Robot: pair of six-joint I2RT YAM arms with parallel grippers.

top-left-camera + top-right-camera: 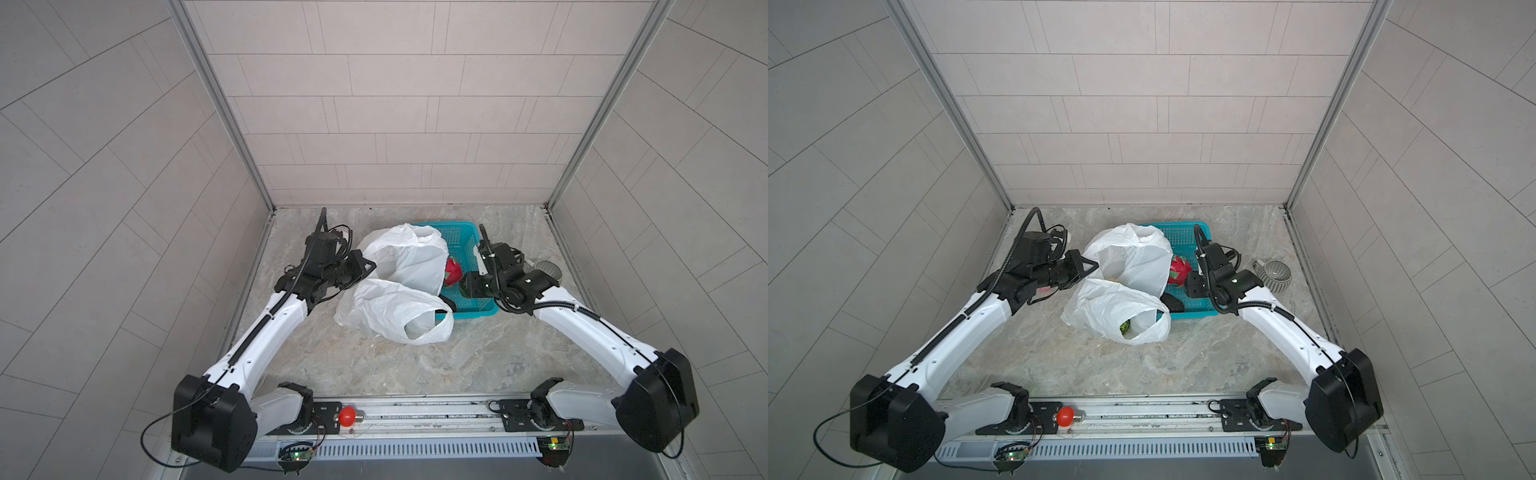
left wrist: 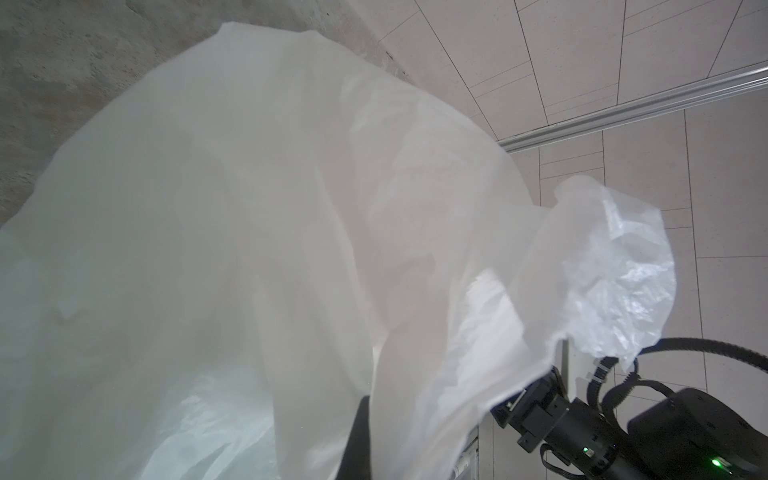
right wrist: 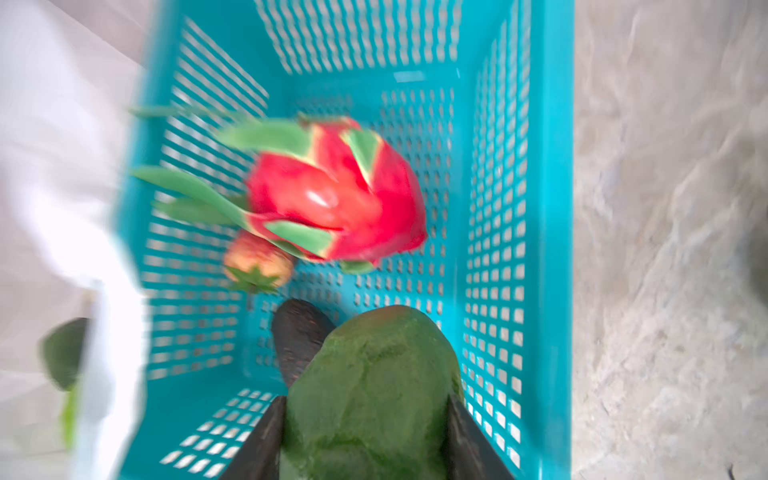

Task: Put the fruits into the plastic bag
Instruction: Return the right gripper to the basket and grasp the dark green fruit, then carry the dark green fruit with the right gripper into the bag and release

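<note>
The white plastic bag (image 1: 399, 291) (image 1: 1121, 299) lies crumpled left of the teal basket (image 1: 457, 232) (image 1: 1183, 232). My left gripper (image 1: 372, 266) (image 1: 1096, 264) is shut on the bag's upper edge and holds it raised. In the left wrist view the bag (image 2: 249, 249) covers nearly everything. My right gripper (image 3: 366, 401) (image 1: 463, 286) is shut on a green fruit (image 3: 374, 353) over the basket (image 3: 540, 208). In the basket lie the red dragon fruit (image 3: 345, 199) (image 1: 453, 272) (image 1: 1179, 268), a small strawberry-like fruit (image 3: 257, 259) and a dark fruit (image 3: 299, 332) (image 1: 1173, 303). Something green (image 1: 1125, 326) shows through the bag's mouth.
A grey striped mug (image 1: 548, 270) (image 1: 1273, 274) stands right of the basket, behind my right arm. A red bulb (image 1: 348, 417) (image 1: 1066, 417) lies on the front rail. Tiled walls close in the table on three sides.
</note>
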